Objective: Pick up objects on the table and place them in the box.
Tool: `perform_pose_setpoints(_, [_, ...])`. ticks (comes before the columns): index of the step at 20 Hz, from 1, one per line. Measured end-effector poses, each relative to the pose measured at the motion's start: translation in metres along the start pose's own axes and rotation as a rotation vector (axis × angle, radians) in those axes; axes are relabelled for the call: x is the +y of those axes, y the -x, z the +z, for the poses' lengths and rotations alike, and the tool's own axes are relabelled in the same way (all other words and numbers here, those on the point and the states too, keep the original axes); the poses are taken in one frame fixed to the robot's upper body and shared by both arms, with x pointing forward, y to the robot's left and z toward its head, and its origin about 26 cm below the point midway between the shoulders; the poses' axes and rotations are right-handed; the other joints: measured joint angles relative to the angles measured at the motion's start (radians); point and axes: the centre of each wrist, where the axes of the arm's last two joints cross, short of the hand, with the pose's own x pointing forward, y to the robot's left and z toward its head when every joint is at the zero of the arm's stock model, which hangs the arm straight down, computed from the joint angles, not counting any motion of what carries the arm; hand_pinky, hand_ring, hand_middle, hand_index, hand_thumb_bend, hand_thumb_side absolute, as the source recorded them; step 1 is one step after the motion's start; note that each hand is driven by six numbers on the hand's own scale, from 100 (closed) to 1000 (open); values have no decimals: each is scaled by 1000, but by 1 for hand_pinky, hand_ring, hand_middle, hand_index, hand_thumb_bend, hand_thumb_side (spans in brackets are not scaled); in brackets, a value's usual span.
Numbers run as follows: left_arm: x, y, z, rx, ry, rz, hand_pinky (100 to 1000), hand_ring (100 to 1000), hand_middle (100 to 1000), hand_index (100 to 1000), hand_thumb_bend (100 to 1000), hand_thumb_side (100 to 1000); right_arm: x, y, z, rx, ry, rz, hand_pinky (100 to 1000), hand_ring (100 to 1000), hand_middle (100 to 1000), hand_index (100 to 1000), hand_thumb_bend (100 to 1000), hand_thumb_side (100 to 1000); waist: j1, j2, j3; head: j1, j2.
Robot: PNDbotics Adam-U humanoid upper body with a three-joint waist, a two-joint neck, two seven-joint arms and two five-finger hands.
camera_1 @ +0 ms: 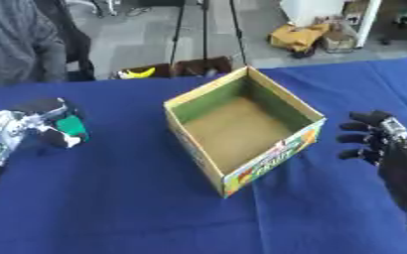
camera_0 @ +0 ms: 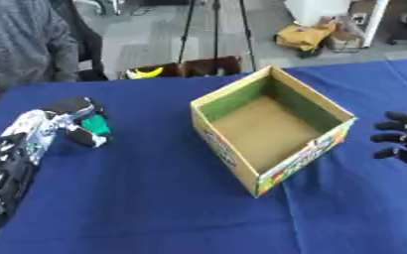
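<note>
The left robot hand [camera_0: 75, 121] reaches in from the left side over the desk [camera_0: 155, 198], its fingers curled round a small green object [camera_0: 96, 125], which sits between the dark fingertips and is only partly visible; what it is cannot be made out beyond its green colour and blocky shape. Whether the green object is lifted clear of the blue cloth or touching it cannot be told. Behind that hand its forearm, black with pale reflective patches, runs back toward the lower left corner. To the right of the left robot hand, well apart from it, stands the box [camera_0: 281, 171], an open cardboard carton turned corner-on to the camera, with a brown floor, green inner walls and a colourful printed outer face; nothing shows inside it. Further right again, on the far side of the box, the right robot hand [camera_1: 373, 139] hangs near the right edge, holding nothing, its black fingers bent a little and pointing toward the box with gaps between them, near the carton's printed side but not touching it. The blue cloth covers the whole desk around both hands and the box.
</note>
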Motion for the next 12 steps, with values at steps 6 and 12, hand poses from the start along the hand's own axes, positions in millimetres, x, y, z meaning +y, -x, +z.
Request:
perform_pose_setpoints(6, [0, -5, -1, -25, -13, 40, 411, 419, 434, 689, 100, 347, -1, 2, 2, 5, 5, -2, 586, 734, 729, 876, 100, 1000, -2, -14, 4, -1, 0])
perform_pose_setpoints(12, [52, -36, -1, -179, -125, 52, 418, 421, 436, 687, 100, 360, -1, 4, 5, 12, 11, -4, 587, 735, 730, 876, 100, 1000, -3, -42, 10, -7, 2])
